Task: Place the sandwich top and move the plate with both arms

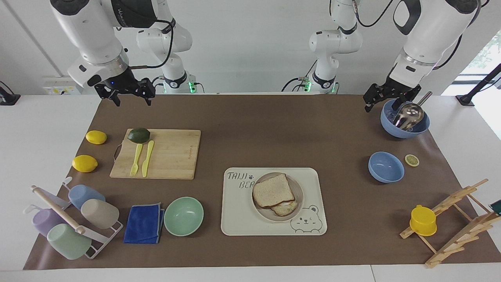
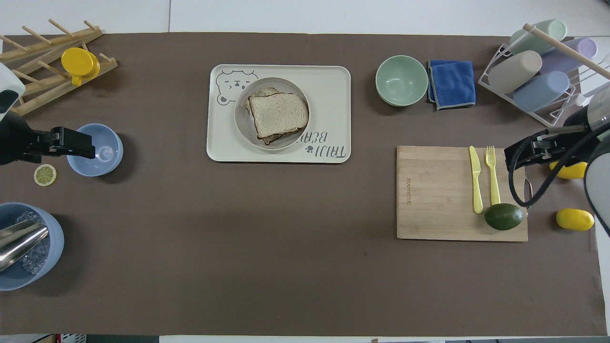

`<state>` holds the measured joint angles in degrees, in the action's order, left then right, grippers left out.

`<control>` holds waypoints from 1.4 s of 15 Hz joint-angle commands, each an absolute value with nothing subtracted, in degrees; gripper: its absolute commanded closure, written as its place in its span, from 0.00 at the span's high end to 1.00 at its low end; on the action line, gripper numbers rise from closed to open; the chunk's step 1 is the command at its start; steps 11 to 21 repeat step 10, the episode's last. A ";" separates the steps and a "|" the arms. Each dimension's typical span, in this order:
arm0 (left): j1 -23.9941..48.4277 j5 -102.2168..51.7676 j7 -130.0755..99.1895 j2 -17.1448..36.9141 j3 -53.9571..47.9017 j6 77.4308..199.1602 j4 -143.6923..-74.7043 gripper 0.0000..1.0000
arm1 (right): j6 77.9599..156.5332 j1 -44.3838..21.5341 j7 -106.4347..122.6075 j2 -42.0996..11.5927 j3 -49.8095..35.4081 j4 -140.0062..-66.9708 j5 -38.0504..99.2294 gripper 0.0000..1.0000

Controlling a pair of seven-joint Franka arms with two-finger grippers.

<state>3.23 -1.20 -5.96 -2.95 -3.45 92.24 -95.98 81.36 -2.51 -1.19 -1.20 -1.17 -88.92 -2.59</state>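
Note:
The sandwich top (image 1: 273,190), a pale bread slice with a brown crust, lies on a browner slice in the round beige-grey plate (image 1: 300,196). The plate stands on a cream tray with a bear drawing (image 1: 238,219). In the overhead view the slice (image 2: 278,113) covers most of the plate (image 2: 243,102). My left gripper (image 1: 379,102) hangs open and empty in the air beside a blue bowl holding a metal scoop (image 1: 405,117); it also shows in the overhead view (image 2: 88,146). My right gripper (image 1: 133,100) waits open and empty in the air over the mat's edge near the robots, also in the overhead view (image 2: 512,157).
A smaller blue bowl (image 1: 386,167) and a lemon slice (image 1: 411,160) lie toward the left arm's end. A cutting board (image 1: 172,154) with avocado, fork and knife, two lemons (image 1: 84,163), a mint-green bowl (image 1: 183,216), blue cloth, cup rack (image 1: 70,219) and wooden rack (image 1: 454,219) stand around.

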 commanded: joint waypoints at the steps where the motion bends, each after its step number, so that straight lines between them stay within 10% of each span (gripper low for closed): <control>1: 2.20 0.00 -5.27 -1.93 -4.31 90.97 -94.92 1.00 | 81.39 -1.93 0.53 -0.44 -1.58 -89.38 -2.46 1.00; 21: 1.93 -0.09 -4.13 -2.46 -3.96 90.88 -96.15 1.00 | 81.56 -1.93 0.53 -0.53 -1.58 -89.30 -2.46 1.00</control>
